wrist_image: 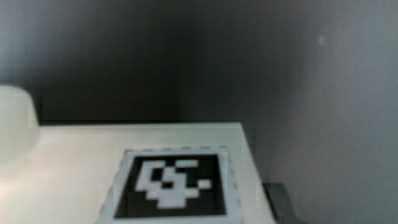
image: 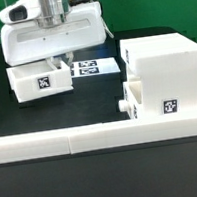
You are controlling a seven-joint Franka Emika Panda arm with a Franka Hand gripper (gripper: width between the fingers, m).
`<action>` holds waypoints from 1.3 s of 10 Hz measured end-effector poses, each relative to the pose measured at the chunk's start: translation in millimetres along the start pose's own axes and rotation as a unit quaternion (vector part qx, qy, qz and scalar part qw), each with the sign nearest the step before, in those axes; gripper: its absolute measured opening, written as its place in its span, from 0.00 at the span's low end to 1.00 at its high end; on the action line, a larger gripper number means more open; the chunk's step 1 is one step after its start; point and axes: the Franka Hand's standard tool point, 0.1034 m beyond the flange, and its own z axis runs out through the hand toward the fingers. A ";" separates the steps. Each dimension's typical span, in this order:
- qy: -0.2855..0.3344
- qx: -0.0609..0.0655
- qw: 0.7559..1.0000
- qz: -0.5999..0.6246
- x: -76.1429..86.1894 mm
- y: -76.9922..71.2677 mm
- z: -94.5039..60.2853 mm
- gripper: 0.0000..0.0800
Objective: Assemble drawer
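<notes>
A small open white drawer box [image: 36, 80] with a marker tag on its front sits at the exterior view's left. My gripper [image: 53, 59] reaches down onto its right wall and appears shut on it. In the wrist view a white face of this box with a black tag [wrist_image: 175, 182] fills the lower part, and one dark finger [wrist_image: 281, 198] lies against its edge; the other finger is hidden. The large white drawer cabinet [image: 163, 70] stands at the exterior view's right, with a second small drawer [image: 137, 101] and its knob [image: 120, 104] sticking out of it.
The marker board [image: 95, 67] lies flat between the drawer box and the cabinet. A long white fence [image: 102, 136] runs across the middle of the table. The arm's white body [image: 53, 34] hangs over the back left.
</notes>
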 end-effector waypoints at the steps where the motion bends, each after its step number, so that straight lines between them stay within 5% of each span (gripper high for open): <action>1: -0.003 0.004 1.000 -0.002 5.3 -1.2 -0.4 0.05; 9: -0.005 0.005 1.000 -0.029 3.1 -1.3 0.8 0.05; 13: -0.005 0.008 0.987 -0.159 41.9 -5.9 -2.3 0.05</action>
